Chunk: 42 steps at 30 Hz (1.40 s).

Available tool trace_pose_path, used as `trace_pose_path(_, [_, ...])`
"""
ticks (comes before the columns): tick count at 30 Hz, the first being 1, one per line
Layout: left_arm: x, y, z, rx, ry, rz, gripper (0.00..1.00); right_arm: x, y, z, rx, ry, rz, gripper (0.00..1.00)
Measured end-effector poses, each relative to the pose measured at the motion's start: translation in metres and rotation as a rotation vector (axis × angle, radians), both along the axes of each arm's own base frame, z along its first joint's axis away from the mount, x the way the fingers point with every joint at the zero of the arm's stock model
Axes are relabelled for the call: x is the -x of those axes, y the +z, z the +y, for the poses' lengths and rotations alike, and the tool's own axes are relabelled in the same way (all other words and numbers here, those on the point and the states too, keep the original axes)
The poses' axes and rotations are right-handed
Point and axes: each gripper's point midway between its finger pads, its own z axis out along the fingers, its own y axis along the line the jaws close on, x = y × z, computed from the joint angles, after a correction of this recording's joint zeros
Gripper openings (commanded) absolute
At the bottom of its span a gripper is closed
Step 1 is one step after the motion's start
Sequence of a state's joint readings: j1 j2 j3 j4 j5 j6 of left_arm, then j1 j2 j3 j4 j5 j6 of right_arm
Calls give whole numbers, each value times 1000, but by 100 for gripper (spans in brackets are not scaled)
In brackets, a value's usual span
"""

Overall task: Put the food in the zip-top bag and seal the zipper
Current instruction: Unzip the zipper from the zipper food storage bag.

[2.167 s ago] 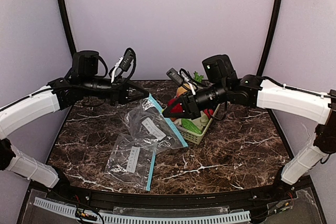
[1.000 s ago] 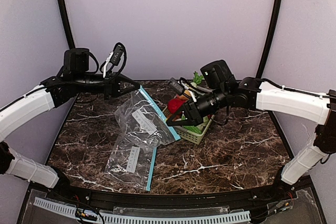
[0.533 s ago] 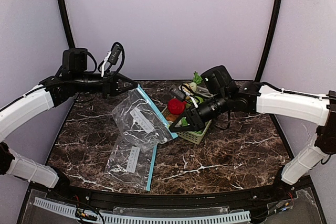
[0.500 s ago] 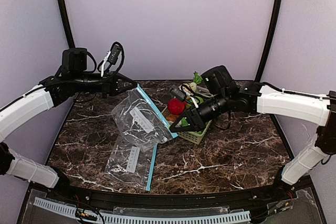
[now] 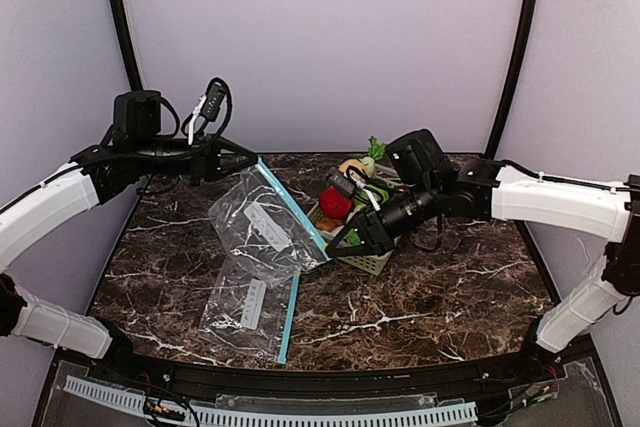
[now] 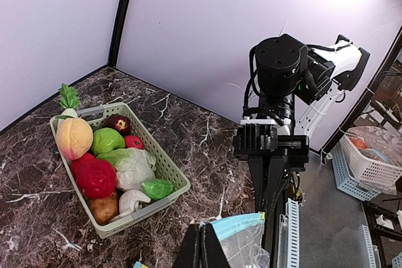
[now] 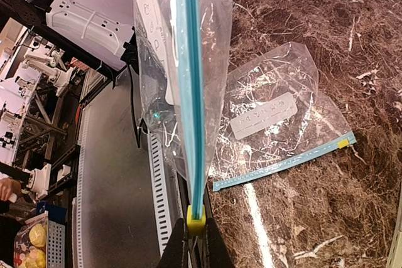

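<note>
Left hand [image 5: 254, 159] and right hand [image 5: 330, 244] each pinch an end of the teal zipper [image 7: 190, 92] of the zip-top bag [image 5: 262, 229]. The food [image 6: 103, 155] sits in the basket [image 6: 164, 166] just behind the right hand. Keep the zipper taut and open it evenly.

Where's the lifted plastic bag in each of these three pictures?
Top: lifted bag left of centre, held between left gripper and right gripper.
Left wrist: lifted bag at bottom edge, right of centre.
Right wrist: lifted bag upper middle, edge-on.
Shared landmark: its teal zipper.
</note>
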<state>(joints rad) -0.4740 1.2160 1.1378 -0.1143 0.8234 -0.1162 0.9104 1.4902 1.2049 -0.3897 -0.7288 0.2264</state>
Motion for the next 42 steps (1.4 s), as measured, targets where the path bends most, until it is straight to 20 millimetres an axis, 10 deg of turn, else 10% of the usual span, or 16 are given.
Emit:
trace_pose_path(6, [3,3,0,13,-23,-5,1,-2,7,-5,4,-42,-25,50])
trace_pose_path(10, [9,4,-3,27,-69,3,1,-10,19,-18,2,-129,-113,64])
trace_pose_path(19, [41,-4,-28,24,-226,43,1,-25,73,-31,-133,-263,-258,66])
trace_pose_path(42, [79,-11,-50,34,-419,108,1,-25,43,2,-76,-150,-178,55])
